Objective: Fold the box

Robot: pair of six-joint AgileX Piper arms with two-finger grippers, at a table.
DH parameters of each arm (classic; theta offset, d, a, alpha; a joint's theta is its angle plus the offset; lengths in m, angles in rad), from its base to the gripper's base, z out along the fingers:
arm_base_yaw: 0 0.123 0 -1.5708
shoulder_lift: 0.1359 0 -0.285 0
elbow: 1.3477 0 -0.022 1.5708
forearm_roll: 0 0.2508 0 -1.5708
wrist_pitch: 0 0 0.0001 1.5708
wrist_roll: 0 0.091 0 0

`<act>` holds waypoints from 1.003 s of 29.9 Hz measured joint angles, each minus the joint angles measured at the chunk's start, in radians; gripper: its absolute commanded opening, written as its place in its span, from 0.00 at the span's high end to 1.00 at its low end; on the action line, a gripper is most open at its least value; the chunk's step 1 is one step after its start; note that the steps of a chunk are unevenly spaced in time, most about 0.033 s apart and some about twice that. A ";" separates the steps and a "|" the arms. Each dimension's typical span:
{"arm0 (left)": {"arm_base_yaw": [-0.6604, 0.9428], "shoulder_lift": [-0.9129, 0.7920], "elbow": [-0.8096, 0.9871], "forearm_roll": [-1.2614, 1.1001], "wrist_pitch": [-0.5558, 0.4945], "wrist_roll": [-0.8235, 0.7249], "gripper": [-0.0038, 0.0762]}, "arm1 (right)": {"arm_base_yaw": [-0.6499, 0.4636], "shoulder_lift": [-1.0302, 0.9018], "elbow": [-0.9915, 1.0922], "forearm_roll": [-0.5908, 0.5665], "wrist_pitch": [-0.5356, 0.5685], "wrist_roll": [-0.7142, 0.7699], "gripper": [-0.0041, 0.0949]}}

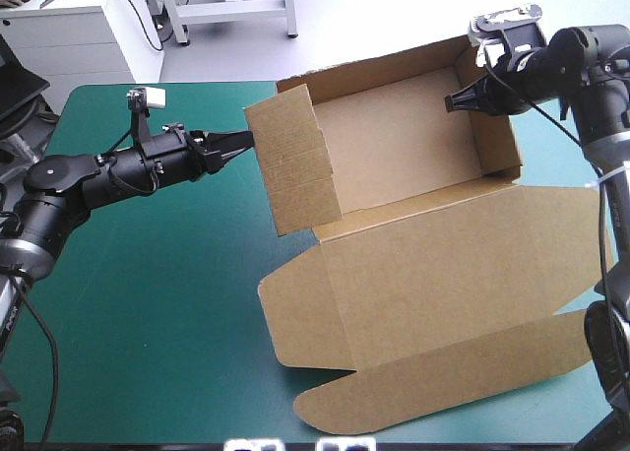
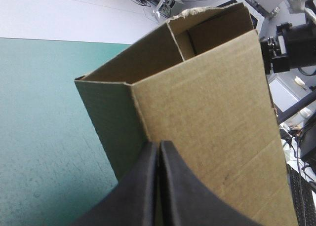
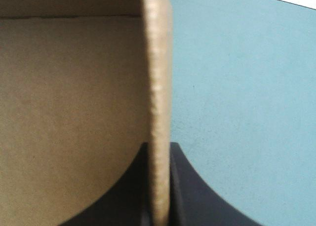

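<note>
The brown box [image 1: 413, 146] stands as an open tray at the table's far middle, its lid [image 1: 463, 274] lying flat toward the front with a tuck flap [image 1: 453, 372] at its end. The tray's left wall [image 1: 290, 161] leans outward, creased in bands. My left gripper [image 1: 241, 139] is shut, its tip against this wall's outer face [image 2: 212, 112]; in the left wrist view the left gripper [image 2: 159, 149] forms one pointed arch at the wall's corner fold. My right gripper [image 1: 461, 101] is shut on the tray's right wall, whose edge [image 3: 158, 88] runs between the right gripper [image 3: 158, 149] fingers.
The teal-green cover [image 1: 148, 303] spreads to the left and front left of the box. The lid's tuck flap reaches close to the table's front edge, and the lid's right end lies near the right arm's base [image 1: 610, 353].
</note>
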 measured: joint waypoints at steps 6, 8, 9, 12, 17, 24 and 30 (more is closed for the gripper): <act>0.001 0.027 -0.005 -0.005 0.031 -0.006 0.90 | 0.000 0.000 0.000 -0.002 0.000 -0.009 0.98; 0.001 0.029 -0.005 -0.006 0.067 -0.006 0.83 | 0.000 0.000 0.000 -0.002 0.000 -0.013 0.98; 0.001 0.029 -0.005 -0.007 0.093 -0.004 0.79 | 0.000 0.000 0.000 0.000 0.000 -0.015 0.98; 0.001 0.030 -0.005 -0.007 0.183 0.028 0.68 | 0.000 0.000 0.000 0.013 0.000 -0.017 0.98; 0.001 0.037 -0.006 -0.061 0.241 0.043 0.56 | 0.020 0.000 0.000 0.024 -0.005 -0.016 0.98; 0.001 0.046 -0.006 -0.172 0.225 0.020 0.55 | 0.053 0.000 0.000 0.010 -0.042 0.009 0.97; 0.001 0.046 -0.006 -0.046 0.090 -0.104 0.55 | 0.079 0.000 0.000 -0.052 -0.047 0.042 0.97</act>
